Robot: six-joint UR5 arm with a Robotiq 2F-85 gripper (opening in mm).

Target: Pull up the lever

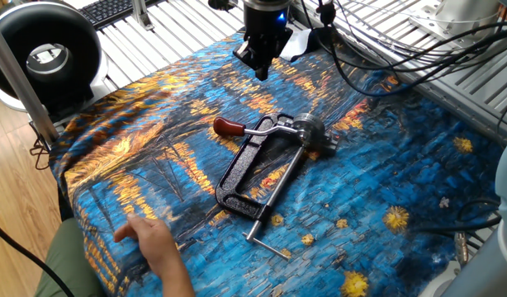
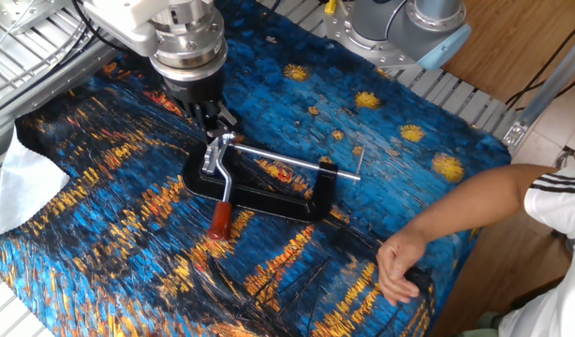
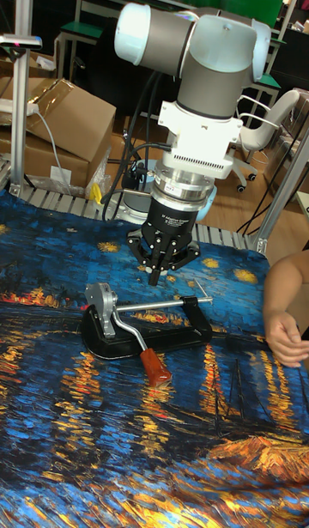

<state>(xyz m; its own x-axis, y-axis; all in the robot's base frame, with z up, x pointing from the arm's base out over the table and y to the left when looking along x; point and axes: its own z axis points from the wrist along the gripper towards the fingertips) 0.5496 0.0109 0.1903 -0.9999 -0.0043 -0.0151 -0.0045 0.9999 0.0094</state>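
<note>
While the black three-finger gripper (image 1: pixel 260 68) hangs in the air above the far part of the cloth, its fingertips are drawn tight together and nothing sits between them; the tall fixed view shows the tips (image 3: pixel 155 275) meeting in a single point just above the clamp, clear of it. Below lies the long black C-shaped clamp frame (image 1: pixel 237 177), flat on the blue and orange painted-pattern tablecloth (image 1: pixel 386 165) that covers the table. The slim curved silver lever with its small reddish-brown knob (image 1: pixel 229 126) rests low, close to the cloth, running out from the silver metal head (image 1: pixel 310 132) at one end of the frame, with the knob pointing away from the frame's opening. In the other fixed view the same lever (image 2: pixel 222 192) lies across the black frame with its knob (image 2: pixel 219 220) resting on the cloth beside it, and the gripper (image 2: pixel 213 120) sits right over the silver head, near but not touching. The thin bare steel rod (image 2: pixel 287 161) spans the open side of the frame, ending in a small crossbar. In the tall fixed view the lever (image 3: pixel 137 343) slopes down toward the camera. A person's bare hand (image 1: pixel 154 243) rests on the near edge of the cloth, well apart from the clamp.
</note>
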